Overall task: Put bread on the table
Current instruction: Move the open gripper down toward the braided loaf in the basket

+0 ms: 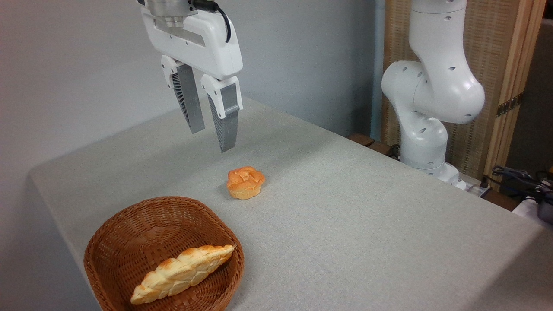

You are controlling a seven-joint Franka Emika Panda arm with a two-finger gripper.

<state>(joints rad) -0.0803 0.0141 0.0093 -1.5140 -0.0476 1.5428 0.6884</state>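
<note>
The long braided loaf of bread (183,273), pale golden with a browner top and pointed ends, lay slantwise inside the round brown woven wicker basket (129,235) at the near left of the desk (367,224), a broad top covered in plain grey-beige cloth. One tip rested up against the basket's right rim, the other near its front wall. The white two-finger end effector (211,129) hung high above the desk, well apart from the loaf, its ribbed grey fingers spread with nothing between them. A small round orange muffin-like bun (245,182) sat on the cloth below it, outside the basket.

The loaf looked light and probably somewhat yielding, with a bumpy plaited surface that should resist slipping. A grasp across its thick middle seemed wisest, since the tapered ends offered little to hold and might tip. No brand, label or legible writing showed anywhere.
</note>
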